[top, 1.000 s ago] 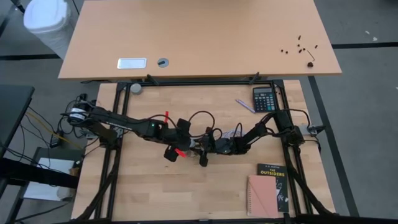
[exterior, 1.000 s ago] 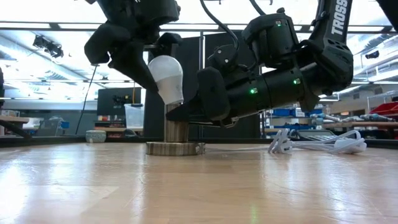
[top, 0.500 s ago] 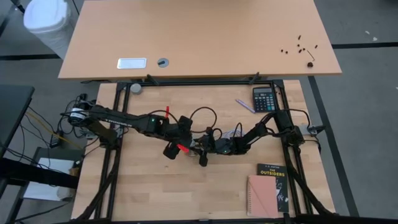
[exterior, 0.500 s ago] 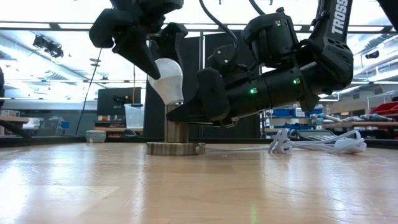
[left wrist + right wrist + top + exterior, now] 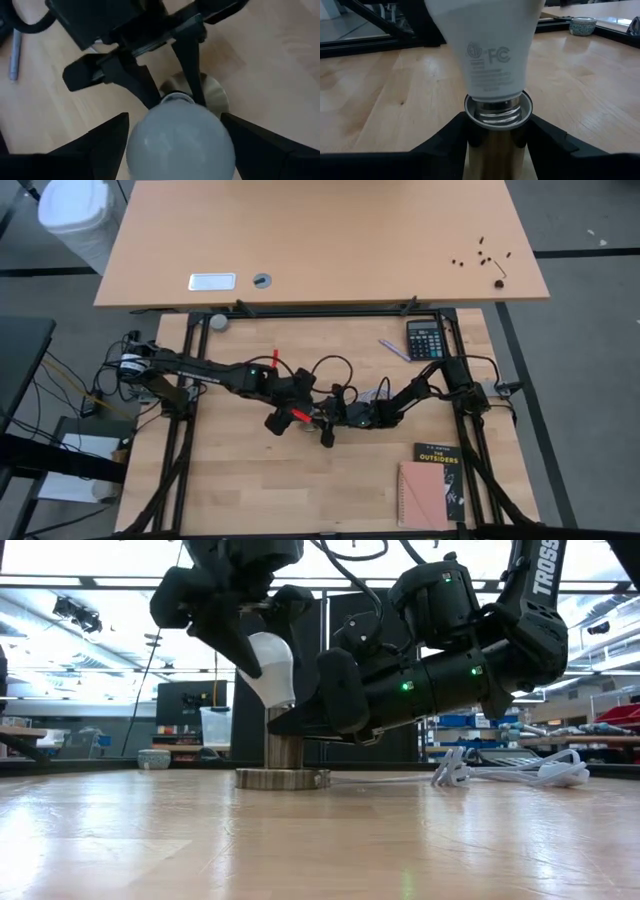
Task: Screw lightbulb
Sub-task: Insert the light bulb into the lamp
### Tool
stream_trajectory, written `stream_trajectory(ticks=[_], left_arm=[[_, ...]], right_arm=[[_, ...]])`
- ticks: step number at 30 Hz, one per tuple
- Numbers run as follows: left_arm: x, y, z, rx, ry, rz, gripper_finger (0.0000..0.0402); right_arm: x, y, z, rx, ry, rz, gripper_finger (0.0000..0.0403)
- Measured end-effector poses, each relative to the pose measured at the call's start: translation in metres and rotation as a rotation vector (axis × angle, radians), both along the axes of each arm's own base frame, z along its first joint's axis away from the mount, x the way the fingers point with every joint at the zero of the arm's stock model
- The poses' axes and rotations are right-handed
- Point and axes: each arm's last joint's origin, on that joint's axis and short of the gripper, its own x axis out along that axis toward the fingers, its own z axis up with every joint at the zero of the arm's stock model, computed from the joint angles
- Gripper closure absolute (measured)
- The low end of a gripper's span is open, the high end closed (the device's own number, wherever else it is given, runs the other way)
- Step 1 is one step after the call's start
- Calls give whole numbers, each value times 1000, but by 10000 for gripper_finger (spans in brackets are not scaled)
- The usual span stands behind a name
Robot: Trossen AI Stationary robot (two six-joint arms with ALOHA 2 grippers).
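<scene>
Nearest in the low view, the wooden table [image 5: 300,840] lay bare up to the socket [image 5: 282,765], a short metal post on a round base. The right gripper [image 5: 495,140] was clamped on that post just under its rim, a finger [image 5: 445,145] pressed to each side, holding it upright. The lightbulb [image 5: 268,668] stood in the socket's mouth with its grey screw base partly in, threads showing above the rim, and it leaned a little off vertical.

Over it hung the left gripper [image 5: 175,145], its fingers [image 5: 100,145] spread wide on either side of the white dome. I could not tell whether the pads touched the glass; from the wrist view a sliver of gap showed on each flank, so I judged it apart rather than gripping.

The bulb was probably light, smooth and slippery, with a thin, breakable shell. The widest part of the dome looked the best place to hold, with gentle pressure, turning about the post's axis so the threads did not cross.

Farther back lay a coiled white cord [image 5: 510,772].
</scene>
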Motion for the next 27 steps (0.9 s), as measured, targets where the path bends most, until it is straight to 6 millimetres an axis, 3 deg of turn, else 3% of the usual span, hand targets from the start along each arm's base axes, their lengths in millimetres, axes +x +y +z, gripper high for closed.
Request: stream_trajectory(ticks=[27], left_arm=[[4,6,-11,43,53,-74,83]], right_arm=[[0,0,0,1,-6,1,225]])
